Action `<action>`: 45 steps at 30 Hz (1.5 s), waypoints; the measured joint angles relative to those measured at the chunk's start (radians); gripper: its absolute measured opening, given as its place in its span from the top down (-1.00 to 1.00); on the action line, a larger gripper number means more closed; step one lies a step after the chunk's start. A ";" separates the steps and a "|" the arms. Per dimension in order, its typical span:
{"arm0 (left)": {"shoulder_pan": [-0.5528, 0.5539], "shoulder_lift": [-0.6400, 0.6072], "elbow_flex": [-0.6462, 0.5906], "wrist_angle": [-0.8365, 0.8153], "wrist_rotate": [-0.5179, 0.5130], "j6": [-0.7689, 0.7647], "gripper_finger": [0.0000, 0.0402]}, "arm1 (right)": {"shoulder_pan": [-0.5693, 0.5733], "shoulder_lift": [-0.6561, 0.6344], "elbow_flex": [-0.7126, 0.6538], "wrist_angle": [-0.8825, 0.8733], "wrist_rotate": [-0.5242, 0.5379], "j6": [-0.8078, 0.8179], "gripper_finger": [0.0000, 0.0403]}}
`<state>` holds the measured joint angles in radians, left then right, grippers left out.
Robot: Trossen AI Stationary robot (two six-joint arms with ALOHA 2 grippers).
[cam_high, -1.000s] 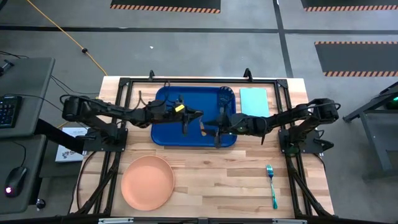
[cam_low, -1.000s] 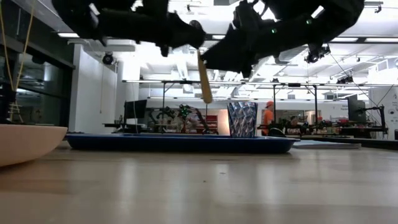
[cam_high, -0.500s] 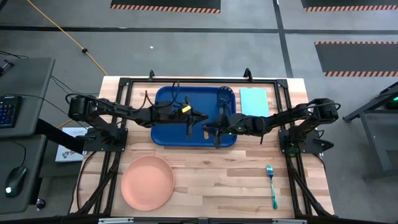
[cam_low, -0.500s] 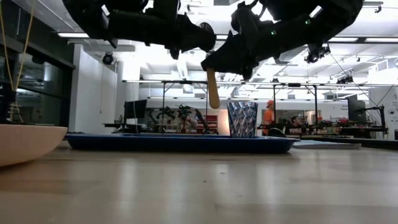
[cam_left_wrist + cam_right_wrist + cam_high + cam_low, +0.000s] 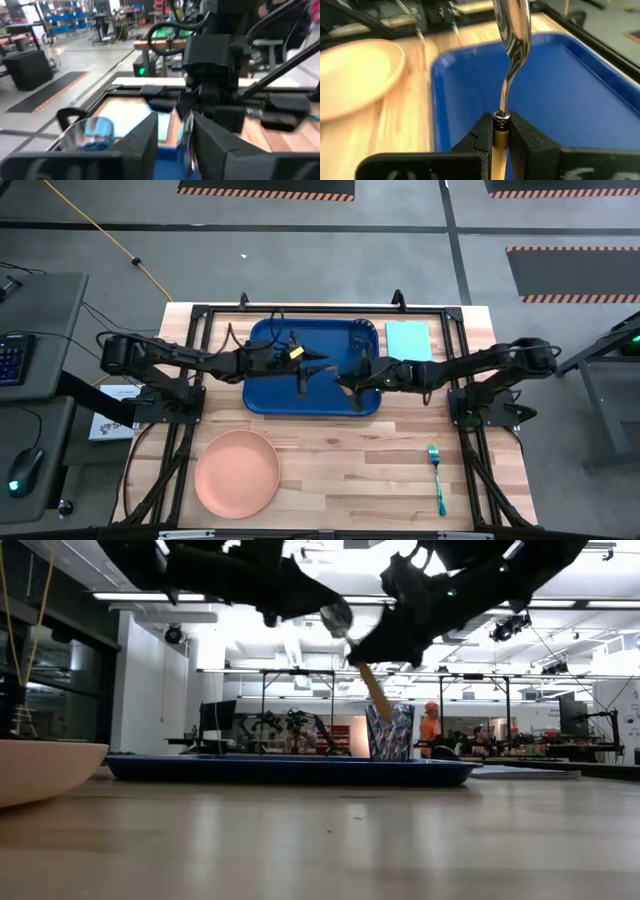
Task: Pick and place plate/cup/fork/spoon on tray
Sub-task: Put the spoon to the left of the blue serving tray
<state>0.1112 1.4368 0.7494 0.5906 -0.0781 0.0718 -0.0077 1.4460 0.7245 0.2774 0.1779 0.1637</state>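
The spoon (image 5: 336, 618) has a silvery bowl and a tan handle (image 5: 372, 690). It hangs slanted above the dark-blue tray (image 5: 270, 395), between both grippers. My right gripper (image 5: 343, 377) is shut on it. My left gripper (image 5: 318, 366) is open, and its fingers stand on either side of the bowl (image 5: 187, 142); I cannot tell if they touch it. The blue cup (image 5: 362, 333) stands in the tray's far right corner. The peach plate (image 5: 237, 472) lies on the table at the near left. The teal fork (image 5: 437, 477) lies at the near right. My right gripper pinches the top of the tan handle (image 5: 499, 131) between its two fingers, just below the metal neck. It comes from the table's right. The spoon is lifted clear above the tray and tilted, with the bowl (image 5: 512, 30) up toward my left gripper and the handle's free end down.
A light-teal flat sheet (image 5: 408, 342) lies right of the tray. Black frame rails run along the table's left, right and far edges. Bare wood lies between the plate and the fork. People and benches show in the room behind.
The spoon has tipped from hanging nearly upright to slanting. Its bowl end has stayed high between the grippers, and the handle's lower end has swung toward the cup. My right gripper has turned with it. My left gripper has stayed at the bowl.
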 joint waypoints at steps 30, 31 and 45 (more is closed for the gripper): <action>0.016 -0.289 -0.153 0.040 -0.037 -0.043 0.31 | -0.073 0.158 -0.391 0.647 0.096 0.676 0.93; 0.015 -0.289 -0.153 0.039 -0.035 -0.045 0.31 | -0.093 0.174 -0.391 0.648 0.071 0.691 0.93; 0.013 -0.289 -0.153 0.043 -0.036 -0.048 0.31 | -0.190 0.271 -0.384 0.651 -0.027 0.756 0.93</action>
<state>0.1238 1.1477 0.5961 0.6341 -0.1143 0.0237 -0.1982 1.7172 0.3401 0.9289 0.1509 0.9193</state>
